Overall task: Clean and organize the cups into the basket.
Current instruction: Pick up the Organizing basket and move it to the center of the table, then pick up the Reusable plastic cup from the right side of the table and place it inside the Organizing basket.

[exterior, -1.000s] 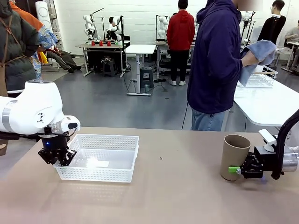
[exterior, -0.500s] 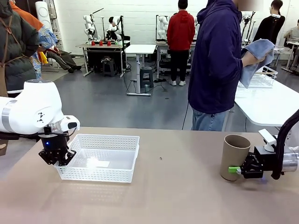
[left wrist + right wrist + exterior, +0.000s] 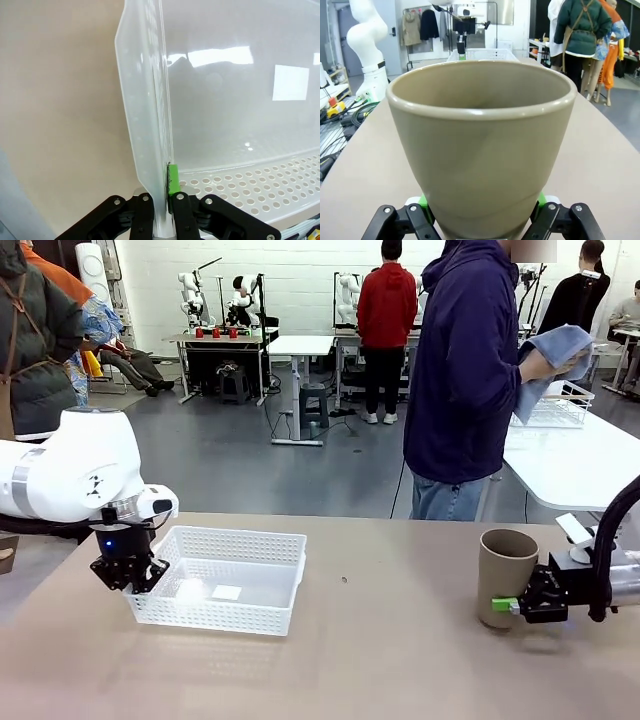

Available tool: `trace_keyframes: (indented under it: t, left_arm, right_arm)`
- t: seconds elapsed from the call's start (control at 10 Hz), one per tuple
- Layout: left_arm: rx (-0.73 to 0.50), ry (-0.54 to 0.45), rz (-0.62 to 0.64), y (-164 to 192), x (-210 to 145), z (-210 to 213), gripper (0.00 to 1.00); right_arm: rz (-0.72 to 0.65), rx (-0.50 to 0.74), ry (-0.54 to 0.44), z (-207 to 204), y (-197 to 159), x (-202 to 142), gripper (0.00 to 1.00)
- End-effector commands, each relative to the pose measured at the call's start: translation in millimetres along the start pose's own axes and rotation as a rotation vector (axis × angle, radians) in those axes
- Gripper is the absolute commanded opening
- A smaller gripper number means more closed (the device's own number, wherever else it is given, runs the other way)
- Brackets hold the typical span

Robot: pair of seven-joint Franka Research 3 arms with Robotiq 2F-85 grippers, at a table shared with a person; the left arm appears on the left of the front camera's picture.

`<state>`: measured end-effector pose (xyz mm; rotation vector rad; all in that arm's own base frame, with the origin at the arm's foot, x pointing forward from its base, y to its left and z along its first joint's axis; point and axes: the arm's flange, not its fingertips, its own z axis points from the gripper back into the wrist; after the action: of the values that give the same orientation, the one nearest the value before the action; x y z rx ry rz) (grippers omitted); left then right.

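Observation:
The white perforated basket (image 3: 222, 582) sits on the left half of the tan table. My left gripper (image 3: 127, 574) is shut on its left wall, and the left wrist view shows that thin wall (image 3: 148, 125) pinched between the green pads (image 3: 173, 180) of the gripper (image 3: 162, 212). One tan cup (image 3: 505, 575) stands upright on the table at the right. My right gripper (image 3: 516, 606) is shut low on its side. In the right wrist view the cup (image 3: 480, 140) sits between the green-padded fingers (image 3: 424, 202), with the basket (image 3: 479, 54) far behind it.
A person in a dark blue hoodie (image 3: 465, 370) stands at the far edge and holds a grey-blue cloth (image 3: 556, 352) in both hands. A white wire rack (image 3: 560, 406) rests on the white table behind at the right. Bare tabletop (image 3: 390, 640) lies between basket and cup.
The left gripper's jaws have closed on the basket wall, and the basket has slid a little to the right with it. The right gripper with the cup has shifted slightly right.

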<state>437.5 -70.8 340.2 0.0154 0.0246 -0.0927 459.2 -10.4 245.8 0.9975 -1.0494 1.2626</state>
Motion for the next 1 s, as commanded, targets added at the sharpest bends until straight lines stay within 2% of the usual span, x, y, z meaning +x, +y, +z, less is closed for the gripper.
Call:
trace_keyframes:
  t: [0.0,0.2,0.5,0.8,0.9]
  left_arm:
    - [-0.017,0.008,-0.002,-31.5,6.8,16.8,0.00]
    - [0.012,0.022,-0.025,-66.3,19.1,26.4,0.00]
    - [0.003,0.054,-0.007,-114.7,35.3,28.0,0.00]
    - [0.024,0.060,0.076,-164.7,43.9,17.4,0.00]
    - [0.040,0.056,0.069,-179.6,43.8,16.3,0.00]
  right_arm:
    - [-0.006,-0.041,0.073,8.6,10.3,62.4,0.24]
    - [0.009,-0.106,0.066,22.7,2.1,118.3,0.24]
    - [0.024,-0.181,0.010,38.9,-8.9,173.7,0.24]
    - [0.020,-0.258,-0.041,53.5,-9.3,204.6,0.24]
    - [0.045,-0.186,0.001,51.4,-8.8,191.6,0.24]
